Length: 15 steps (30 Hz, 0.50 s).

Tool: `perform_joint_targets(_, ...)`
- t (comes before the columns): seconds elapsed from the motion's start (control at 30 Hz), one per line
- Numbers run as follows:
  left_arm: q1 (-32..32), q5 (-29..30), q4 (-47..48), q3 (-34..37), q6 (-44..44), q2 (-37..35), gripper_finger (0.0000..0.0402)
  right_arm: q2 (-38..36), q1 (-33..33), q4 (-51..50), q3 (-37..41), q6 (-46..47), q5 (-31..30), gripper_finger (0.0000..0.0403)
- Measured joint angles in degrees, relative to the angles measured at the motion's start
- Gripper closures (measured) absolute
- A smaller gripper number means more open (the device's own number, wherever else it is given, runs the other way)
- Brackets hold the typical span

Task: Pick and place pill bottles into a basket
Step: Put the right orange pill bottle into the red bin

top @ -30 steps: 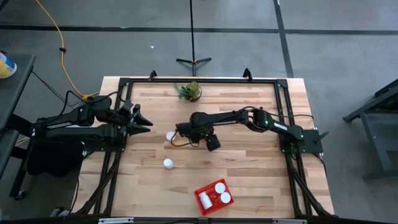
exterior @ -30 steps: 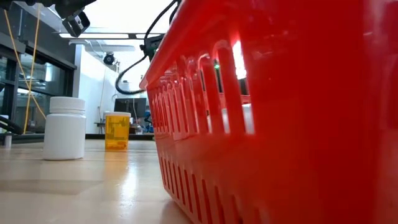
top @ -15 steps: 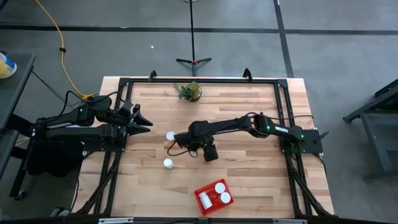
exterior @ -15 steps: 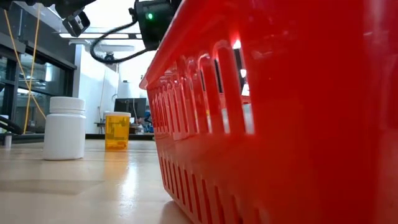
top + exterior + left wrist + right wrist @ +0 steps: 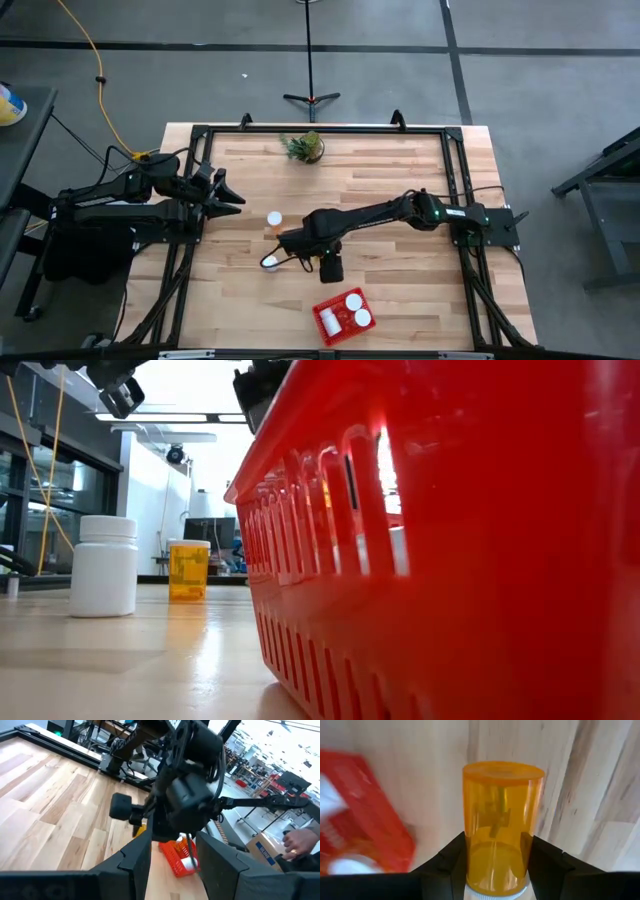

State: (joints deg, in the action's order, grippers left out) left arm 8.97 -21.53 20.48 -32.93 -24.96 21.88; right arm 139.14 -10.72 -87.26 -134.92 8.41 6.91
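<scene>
Bottle [image 5: 501, 825] | orange, clamped between right pincer [image 5: 495, 865] fingers | above table

Orange pill bottle [image 5: 501, 827] held above table; others in red basket [image 5: 343, 315] and on table.

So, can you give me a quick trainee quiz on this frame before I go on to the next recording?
1. True or false: the right gripper is empty.
2. How many pill bottles stand on the table outside the red basket?
3. Where is the left gripper? A) over the basket B) open at the table's left edge C) closed on the potted plant

Key:
1. False: the right gripper is shut on an orange pill bottle.
2. Two: one farther from the basket, one nearer.
3. B
</scene>
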Motion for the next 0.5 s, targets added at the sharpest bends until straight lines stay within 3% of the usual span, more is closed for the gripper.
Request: perform_joint_targets(0.5,0.00,0.01,1.04,0.00,0.69,0.00,0.0211,-1.58,-0.15,17.83,-0.03,27.67,23.03,0.0246)
